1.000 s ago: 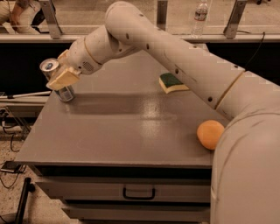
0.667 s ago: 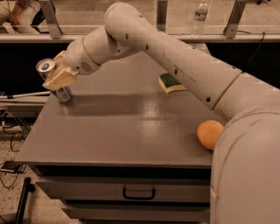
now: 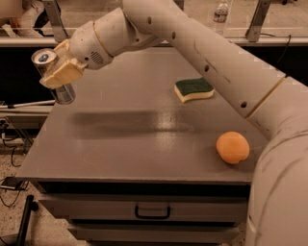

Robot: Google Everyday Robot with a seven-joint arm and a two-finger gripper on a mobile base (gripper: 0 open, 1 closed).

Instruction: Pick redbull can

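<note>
The redbull can (image 3: 52, 77) is a slim silver can with a shiny top and pull tab, tilted, at the far left above the table's left edge. My gripper (image 3: 60, 72) is shut on the redbull can, its tan fingers (image 3: 62, 74) wrapped around the can's middle. The can is lifted off the grey table (image 3: 125, 139). The white arm reaches in from the right across the table's back.
A green and yellow sponge (image 3: 193, 90) lies at the back right of the table. An orange (image 3: 232, 147) sits near the right front. A clear water bottle (image 3: 220, 14) stands on the counter behind. A drawer handle (image 3: 152, 210) is below the front edge.
The gripper has lifted the can up off the table and carried it a little to the left, tilting it.
</note>
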